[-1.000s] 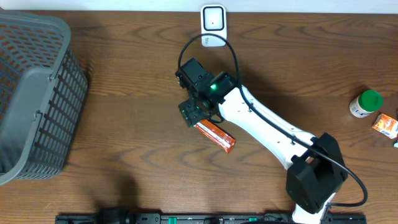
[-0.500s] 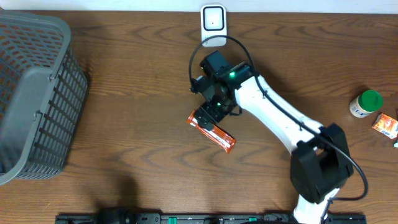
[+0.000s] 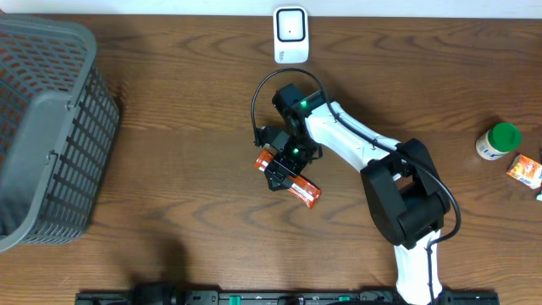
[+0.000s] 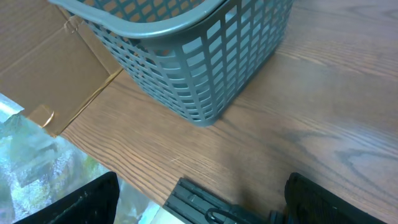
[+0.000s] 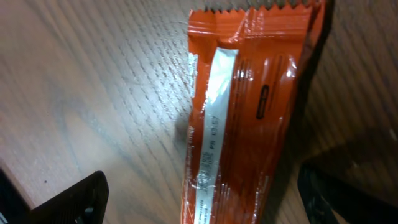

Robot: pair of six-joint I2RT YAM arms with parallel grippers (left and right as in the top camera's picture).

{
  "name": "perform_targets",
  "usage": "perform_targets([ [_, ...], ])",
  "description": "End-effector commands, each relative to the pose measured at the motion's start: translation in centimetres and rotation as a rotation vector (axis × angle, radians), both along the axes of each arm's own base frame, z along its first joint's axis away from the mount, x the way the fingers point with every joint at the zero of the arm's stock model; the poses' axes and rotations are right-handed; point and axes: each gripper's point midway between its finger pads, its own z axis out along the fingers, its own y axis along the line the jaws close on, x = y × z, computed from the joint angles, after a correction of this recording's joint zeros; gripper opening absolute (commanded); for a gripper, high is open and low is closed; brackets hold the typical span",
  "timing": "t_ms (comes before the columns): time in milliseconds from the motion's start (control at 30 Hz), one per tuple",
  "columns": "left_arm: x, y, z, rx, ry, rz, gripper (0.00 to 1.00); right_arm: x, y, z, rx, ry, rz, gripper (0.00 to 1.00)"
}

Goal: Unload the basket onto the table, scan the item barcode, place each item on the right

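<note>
Since a second ago the right arm has folded its elbow in toward mid-table, while the orange snack bar (image 3: 303, 190) hasn't really budged. It's lying flat on the wooden table (image 3: 186, 169), roughly in the middle, seam side up in the right wrist view (the print on it is too blurry to read). The right gripper (image 3: 282, 166) hangs right over the bar's middle, fingers (image 5: 68, 200) spread wide on either side, not pinching it. The white scanner (image 3: 290, 34) sits at the far edge, well apart. The left gripper (image 4: 205, 204) is spread wide too, near the grey basket (image 4: 186, 68).
</note>
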Motion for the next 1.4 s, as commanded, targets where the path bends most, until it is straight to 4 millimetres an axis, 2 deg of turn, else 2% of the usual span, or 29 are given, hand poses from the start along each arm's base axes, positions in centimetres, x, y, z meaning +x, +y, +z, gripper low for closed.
perform_targets([
  [0,-1.2,0.0,-1.4,-0.004,0.066,0.010,0.85,-0.6,0.5,-0.7,0.033,0.030,0.027,0.92],
  [200,-1.2,0.0,-1.4,-0.004,0.067,0.010,0.86,-0.8,0.7,-2.0,0.024,0.048,0.031,0.80],
  [467,-1.2,0.0,-1.4,-0.004,0.067,0.010,0.86,-1.8,-0.9,-6.9,-0.088,0.129,0.013,0.59],
  [600,-1.2,0.0,-1.4,-0.004,0.067,0.010,0.86,-1.5,-0.8,-7.6,-0.088,0.121,0.010,0.37],
  [667,-1.2,0.0,-1.4,-0.004,0.067,0.010,0.86,-1.4,-0.7,-7.3,-0.084,0.114,0.010,0.30],
  [733,-1.2,0.0,-1.4,-0.004,0.067,0.010,0.86,-1.2,-0.8,-7.4,-0.095,0.106,0.011,0.32],
  [767,-1.2,0.0,-1.4,-0.004,0.066,0.010,0.86,-1.2,-1.1,-7.5,-0.108,0.103,0.013,0.37],
  [833,-1.2,0.0,-1.4,-0.004,0.066,0.010,0.86,-1.2,-1.7,-7.7,-0.142,0.094,0.017,0.61],
  [933,-1.2,0.0,-1.4,-0.004,0.066,0.010,0.86,-1.2,-2.3,-7.8,-0.183,0.081,0.022,0.69],
  [1233,-1.2,0.0,-1.4,-0.004,0.066,0.010,0.86,-1.0,-4.5,-8.8,-0.404,-0.023,0.015,0.69],
  [1367,-1.2,0.0,-1.4,-0.004,0.067,0.010,0.86,-1.5,-4.9,-9.9,-0.434,-0.047,0.024,0.62],
])
